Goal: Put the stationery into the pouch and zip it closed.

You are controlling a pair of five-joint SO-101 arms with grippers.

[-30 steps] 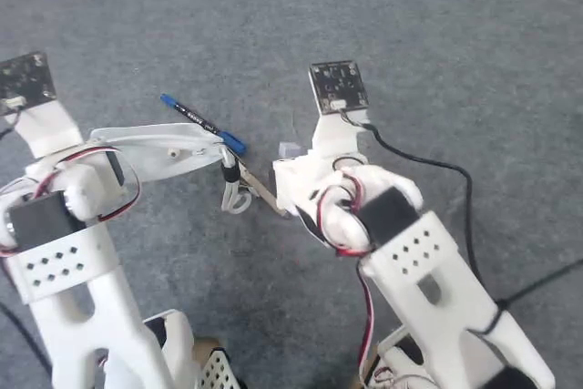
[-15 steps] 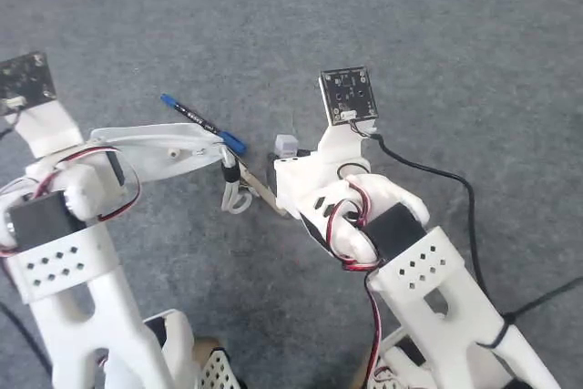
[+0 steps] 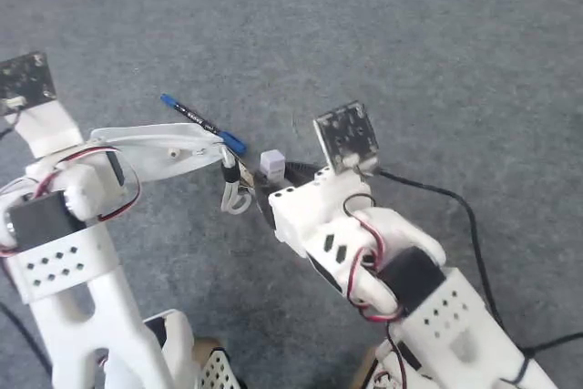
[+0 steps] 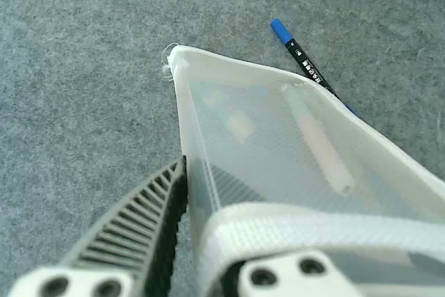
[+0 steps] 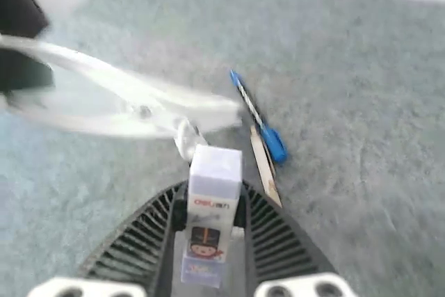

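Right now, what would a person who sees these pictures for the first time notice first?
Most likely the small eraser clamped in the right gripper, close to one end of the white mesh pouch. The left gripper grips that pouch at its other end, and a blue-capped pen lies on the grey mat just beyond it.

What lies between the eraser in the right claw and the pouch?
High view: between the eraser and the pouch lie the capped end of the pen, a thin stick and the pouch's white cord loop.
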